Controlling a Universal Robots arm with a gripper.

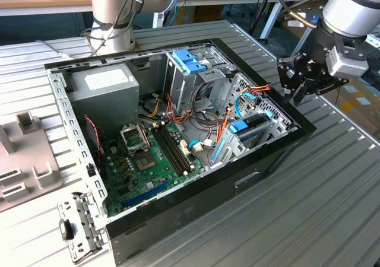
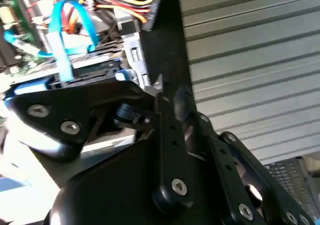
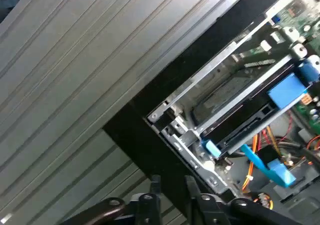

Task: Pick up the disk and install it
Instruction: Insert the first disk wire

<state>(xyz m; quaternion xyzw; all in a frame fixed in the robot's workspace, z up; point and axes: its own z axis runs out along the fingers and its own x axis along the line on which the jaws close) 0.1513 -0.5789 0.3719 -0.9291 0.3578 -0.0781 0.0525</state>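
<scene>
An open desktop computer case [image 1: 178, 178] lies on its side on a ribbed metal workbench [image 1: 332, 207], its motherboard [image 1: 148, 160] and grey power supply [image 1: 110, 83] exposed. The tall grey drive cage [image 1: 196, 83] stands at the far side of the case, a lighter blue bracket [image 1: 189, 60] on top of it.

The disk [image 1: 252, 127] sits inside the case, in the drive bay at the corner toward the exterior view's right, standing on its edge between the bay's metal walls. In the first wrist view its dark body [image 3: 235, 105] lies seated in the silver bay frame, with a bright blue rail tab [image 3: 286, 91] at one end and a smaller blue tab [image 3: 211, 147] at the other. A blue data cable [image 2: 65, 40] and red, yellow and orange power leads [image 2: 125, 2] run close by the disk's end.

The gripper [image 1: 295, 84] hangs above the black outer edge of the case, just beside the drive bay and clear of the disk. In the first wrist view its two black fingers [image 3: 196, 195] stand close together with a narrow gap between them and nothing gripped; the end effector is released from the disk, fingers drawn nearly together.
</scene>
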